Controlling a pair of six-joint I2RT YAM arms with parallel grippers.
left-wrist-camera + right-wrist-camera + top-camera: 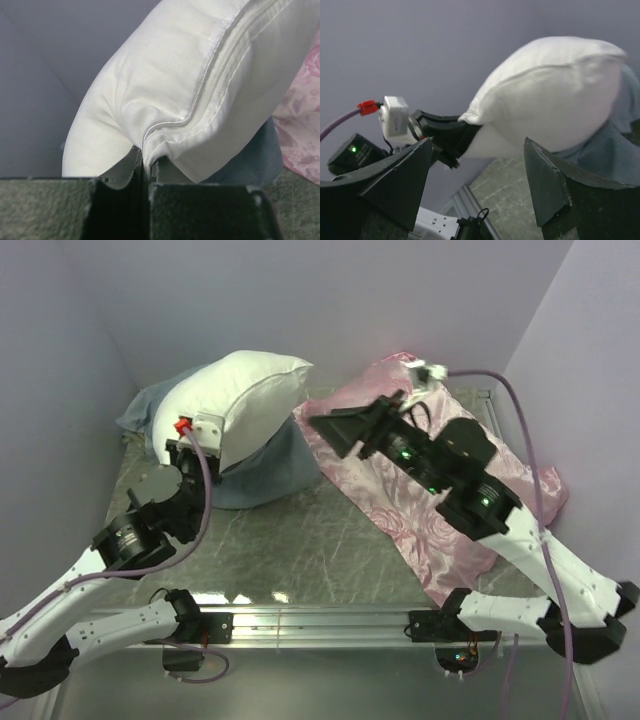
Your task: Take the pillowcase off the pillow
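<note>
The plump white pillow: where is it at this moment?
In the top view the white pillow is far left, its seam pinched by the left gripper, above the grey-blue fabric pillowcase and left of the pink satin cloth.

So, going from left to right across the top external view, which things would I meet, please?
left pincer → pillow → right pincer
</note>
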